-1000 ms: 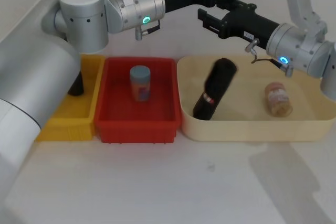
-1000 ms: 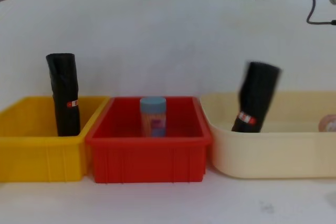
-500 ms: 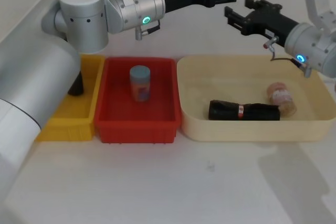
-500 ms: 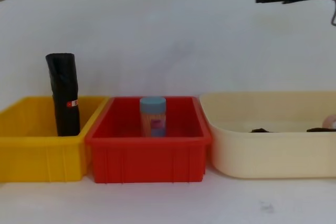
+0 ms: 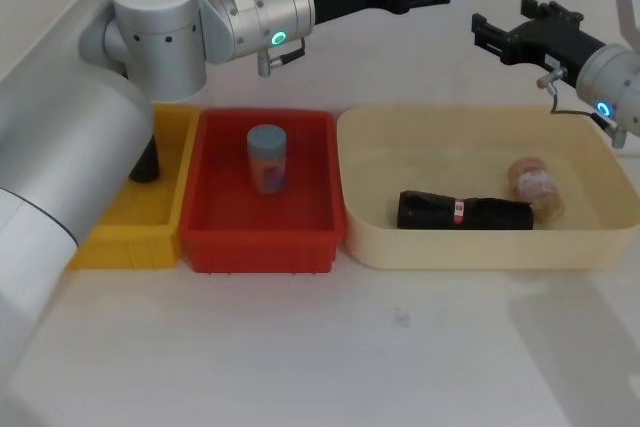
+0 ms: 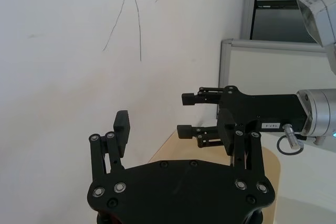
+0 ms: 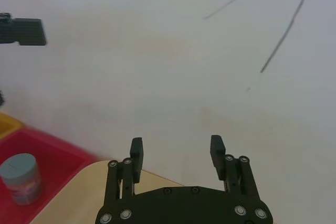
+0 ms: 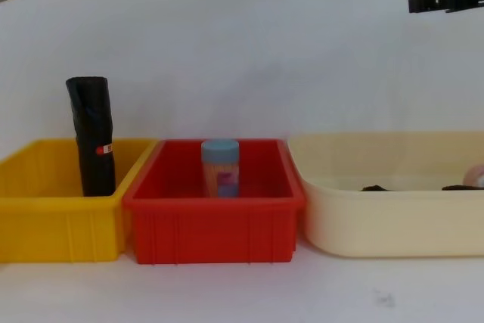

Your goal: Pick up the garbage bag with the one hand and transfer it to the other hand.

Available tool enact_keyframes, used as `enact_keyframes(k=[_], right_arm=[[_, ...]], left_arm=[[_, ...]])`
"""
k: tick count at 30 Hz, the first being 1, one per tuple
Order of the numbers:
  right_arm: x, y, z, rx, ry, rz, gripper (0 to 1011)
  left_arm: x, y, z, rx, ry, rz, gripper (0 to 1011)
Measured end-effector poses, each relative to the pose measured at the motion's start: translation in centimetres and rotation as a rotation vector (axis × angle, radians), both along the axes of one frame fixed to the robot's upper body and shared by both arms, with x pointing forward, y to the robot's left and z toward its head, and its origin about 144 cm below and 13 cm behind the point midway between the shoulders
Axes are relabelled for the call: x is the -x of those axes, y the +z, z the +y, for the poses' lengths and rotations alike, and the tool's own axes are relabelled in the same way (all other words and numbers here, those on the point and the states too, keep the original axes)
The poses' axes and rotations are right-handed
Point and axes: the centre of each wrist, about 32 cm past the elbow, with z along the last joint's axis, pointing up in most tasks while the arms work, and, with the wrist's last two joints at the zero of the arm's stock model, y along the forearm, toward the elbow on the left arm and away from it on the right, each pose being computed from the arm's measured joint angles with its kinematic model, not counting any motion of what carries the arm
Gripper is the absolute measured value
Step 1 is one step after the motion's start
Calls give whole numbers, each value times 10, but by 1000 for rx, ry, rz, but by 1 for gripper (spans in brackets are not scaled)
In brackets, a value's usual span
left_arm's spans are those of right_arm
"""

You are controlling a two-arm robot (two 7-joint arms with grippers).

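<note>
Both end effectors open, garbage bag point(image 5: 465, 212) red-and-white label unreadable

The right end effector point(image 5: 487, 32) has drawn back rightward, jaws apart.

A robot test bench in a lab or office-type room is suggested. Three plastic sorting bins, a yellow bin point(image 5: 130, 232), a red bin point(image 5: 262, 237) and a cream tub point(image 5: 480, 247), are lined up on a plain white worktop point(image 5: 330, 347) against a bare white wall point(image 8: 302, 51). A grey partition panel point(image 6: 247, 59) is seen in the left wrist view.
</note>
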Motion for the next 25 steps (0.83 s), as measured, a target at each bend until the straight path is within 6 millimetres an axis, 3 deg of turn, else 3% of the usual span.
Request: enact_keyframes(k=[10, 25], right_arm=[[0, 0, -5, 3, -36, 7, 994], [0, 0, -8, 4, -58, 11, 1000]], left_arm=[[0, 0, 0, 0, 0, 0, 1001], [0, 0, 0, 0, 0, 0, 1001]])
